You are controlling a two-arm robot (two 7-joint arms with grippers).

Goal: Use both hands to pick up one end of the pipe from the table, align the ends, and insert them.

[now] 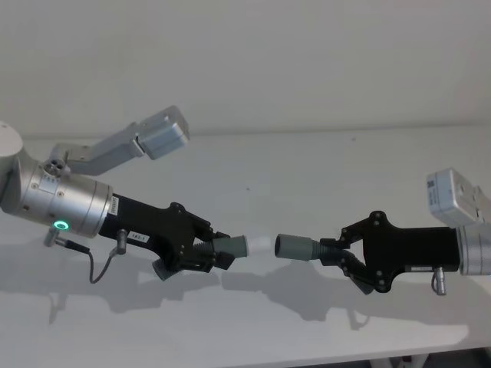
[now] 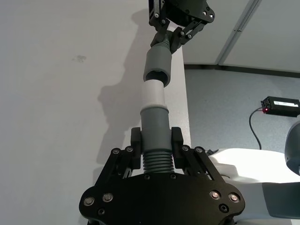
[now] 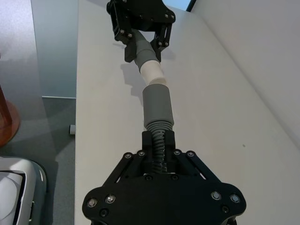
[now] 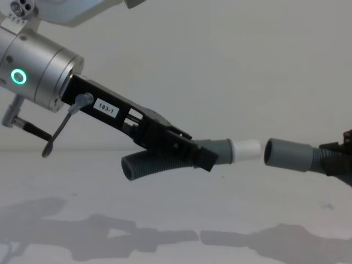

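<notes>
My left gripper (image 1: 211,253) is shut on the smooth cuff of one dark grey pipe piece (image 4: 144,165), held above the table (image 1: 253,176). Its smooth cuff (image 4: 220,149) ends in a white spigot tip (image 4: 246,149) pointing right. Coming from the right, my right gripper (image 1: 337,253) is shut on the ribs of the other pipe piece. That piece's wider hollow cuff (image 4: 289,154) faces the spigot. The two ends are nearly in line with a small gap between them. The left wrist view looks along the spigot (image 2: 152,93) to the hollow cuff (image 2: 158,65). From the right wrist, the cuff (image 3: 158,105) leads to the spigot (image 3: 152,72).
The white tabletop lies under both arms, with its shadows near the front edge (image 1: 307,356). A white wall rises behind it. Beyond the table's side edge, a black box with a red light (image 2: 281,104) sits on the grey floor.
</notes>
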